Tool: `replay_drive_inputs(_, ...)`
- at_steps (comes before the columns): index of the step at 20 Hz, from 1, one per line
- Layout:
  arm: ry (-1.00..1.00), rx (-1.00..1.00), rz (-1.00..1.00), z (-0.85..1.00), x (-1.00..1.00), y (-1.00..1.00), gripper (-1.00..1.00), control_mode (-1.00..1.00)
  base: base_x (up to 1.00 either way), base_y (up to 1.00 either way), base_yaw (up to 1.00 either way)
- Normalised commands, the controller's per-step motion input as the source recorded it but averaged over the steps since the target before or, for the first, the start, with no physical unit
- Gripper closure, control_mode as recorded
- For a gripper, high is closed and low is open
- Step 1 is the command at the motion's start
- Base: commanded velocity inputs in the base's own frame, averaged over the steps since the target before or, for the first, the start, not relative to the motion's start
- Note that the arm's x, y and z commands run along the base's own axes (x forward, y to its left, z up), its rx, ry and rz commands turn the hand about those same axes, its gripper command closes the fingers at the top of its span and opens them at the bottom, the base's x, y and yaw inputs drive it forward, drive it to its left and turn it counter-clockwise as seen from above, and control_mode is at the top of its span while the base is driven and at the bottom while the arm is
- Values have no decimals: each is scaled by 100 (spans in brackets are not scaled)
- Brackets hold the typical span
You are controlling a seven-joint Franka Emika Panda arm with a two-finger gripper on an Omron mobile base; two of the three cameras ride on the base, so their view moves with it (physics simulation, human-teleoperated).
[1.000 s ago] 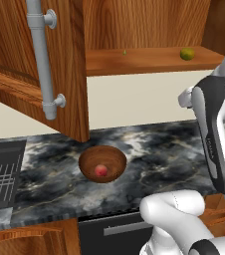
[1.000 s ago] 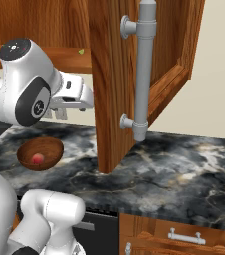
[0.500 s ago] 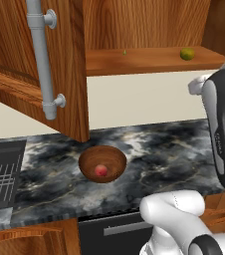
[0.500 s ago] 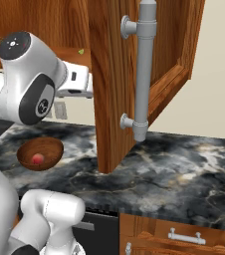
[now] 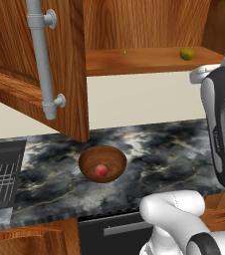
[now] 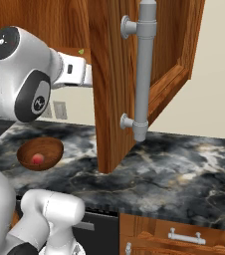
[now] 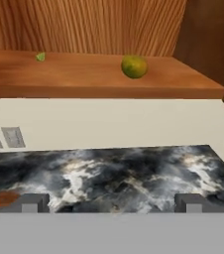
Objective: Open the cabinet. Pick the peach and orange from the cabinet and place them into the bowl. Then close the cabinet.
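Above the counter, cabinet (image 5: 45, 69): we see both doors swung wide, the left one with its long grey bar handle (image 5: 41, 60) hanging out over the worktop, the right one near the camera in the right base view; the shelf (image 5: 144, 60) inside lies open to us.
Counter (image 5: 164, 149): we see dark marbled stone running under the cabinet, with a cream wall behind it.
Bowl (image 5: 102, 163): we find it standing on the counter, just below and in front of the left door's lower edge.
Gripper (image 7: 111, 203): we see its two dark tips standing far apart at the bottom of the hand view, with nothing between them and touching nothing; they hang above the counter, below shelf level, facing the cabinet.
Orange (image 7: 134, 66): we see it resting on the shelf toward its right end, near the front edge.
Peach (image 5: 101, 171): we see it lying in the bottom of the bowl.
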Motion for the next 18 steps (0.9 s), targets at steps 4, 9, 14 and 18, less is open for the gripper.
replay_drive_inputs(4,-7,0,-7,15,16,-10,-100,-100,0,0,0)
replay_drive_inputs(9,-1,0,-3,6,29,-19,-100,-100,0,0,0)
replay_drive_inputs(14,0,0,-1,3,32,-16,-100,-100,0,0,0)
replay_drive_inputs(18,0,0,0,6,32,-11,-100,-100,0,0,0)
